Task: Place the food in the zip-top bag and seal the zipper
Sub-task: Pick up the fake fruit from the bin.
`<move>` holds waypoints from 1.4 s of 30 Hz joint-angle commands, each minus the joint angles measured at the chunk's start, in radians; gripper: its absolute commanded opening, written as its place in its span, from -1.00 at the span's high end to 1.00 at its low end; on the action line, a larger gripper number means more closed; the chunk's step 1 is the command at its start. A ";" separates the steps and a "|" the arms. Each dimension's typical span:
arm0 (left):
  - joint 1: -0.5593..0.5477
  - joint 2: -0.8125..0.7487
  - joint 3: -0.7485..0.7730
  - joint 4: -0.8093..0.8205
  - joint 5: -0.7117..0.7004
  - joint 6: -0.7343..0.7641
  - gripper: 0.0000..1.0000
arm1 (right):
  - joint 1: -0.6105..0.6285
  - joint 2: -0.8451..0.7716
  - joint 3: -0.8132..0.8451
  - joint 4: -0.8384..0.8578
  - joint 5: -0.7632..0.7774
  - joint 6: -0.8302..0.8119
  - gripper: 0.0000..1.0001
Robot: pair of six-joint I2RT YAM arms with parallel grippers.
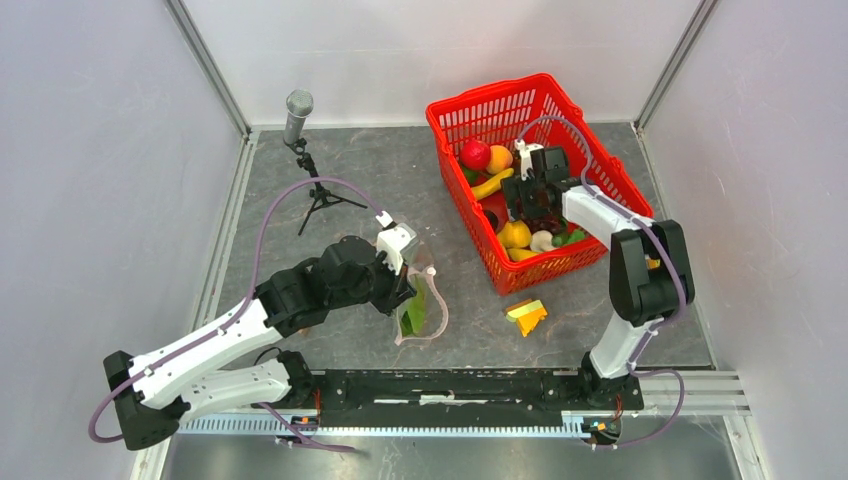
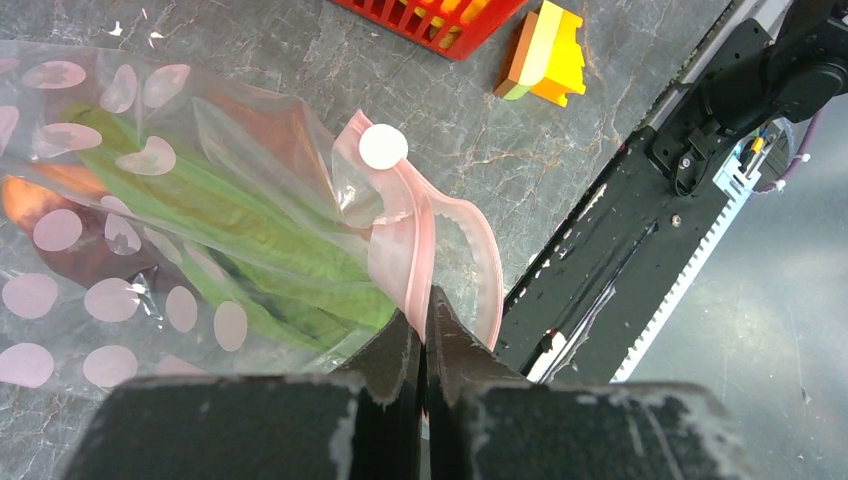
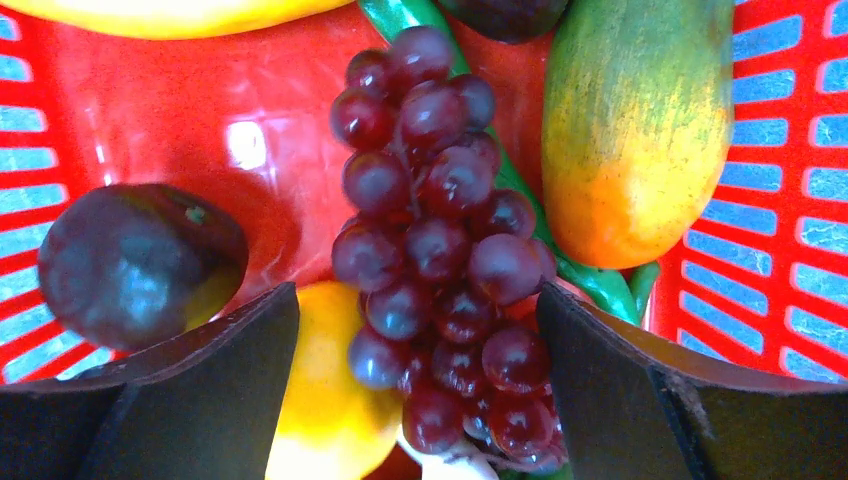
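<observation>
My left gripper [image 2: 425, 325] is shut on the pink zipper [image 2: 412, 252] strip of the clear dotted zip-top bag [image 2: 150, 240], holding its mouth up; green leafy food [image 2: 250, 255] lies inside. The bag [image 1: 420, 300] hangs near the table's middle. My right gripper [image 3: 420, 330] is open down inside the red basket [image 1: 590, 160], its fingers either side of a bunch of purple grapes [image 3: 440, 230]. Around the grapes lie a yellow piece [image 3: 325, 400], an orange-green mango [image 3: 635, 120] and a dark purple fruit [image 3: 135, 260].
A yellow-orange building block [image 1: 527, 315] lies on the table in front of the basket. A microphone on a small tripod [image 1: 300, 130] stands at the back left. The black base rail [image 1: 450, 390] runs along the near edge.
</observation>
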 commanded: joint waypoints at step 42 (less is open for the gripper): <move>-0.003 -0.025 -0.021 0.088 0.000 -0.043 0.95 | -0.009 -0.805 -0.140 0.259 -0.423 0.211 1.00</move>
